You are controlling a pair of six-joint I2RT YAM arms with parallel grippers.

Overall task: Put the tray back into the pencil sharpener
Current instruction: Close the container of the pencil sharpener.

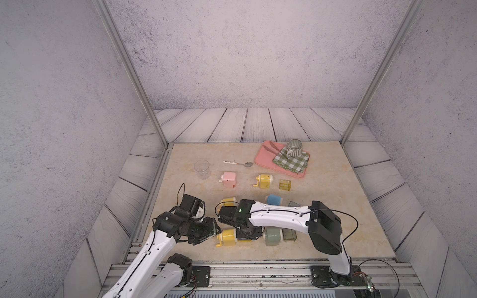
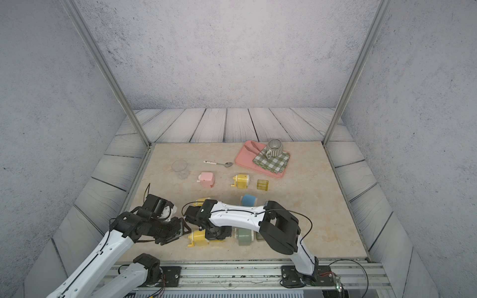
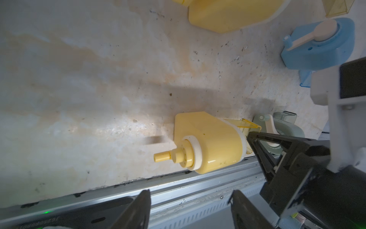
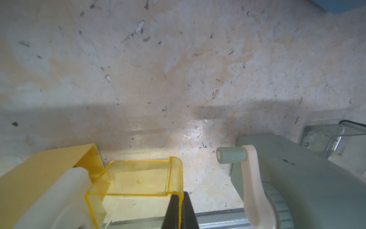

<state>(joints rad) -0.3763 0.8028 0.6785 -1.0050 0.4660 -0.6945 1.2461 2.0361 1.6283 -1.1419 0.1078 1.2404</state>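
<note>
Right gripper is pinched onto the end wall of the yellow transparent tray; the left gripper is held spread and empty. A beige marbled tabletop is enclosed by grey speckled walls. Near the front edge, the tray is seen just outside the yellow pencil sharpener, lengthwise along that edge, its free end pointed toward the green sharpener.

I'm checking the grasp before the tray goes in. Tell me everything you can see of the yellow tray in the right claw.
The yellow tray is a small open-topped box of clear, yellow-tinted plastic, thin-walled, with a rounded lip at its outer end. It looks empty and lies level. One end sits just outside the yellow sharpener's opening. The right claw is shut on the lipped end wall.
</note>
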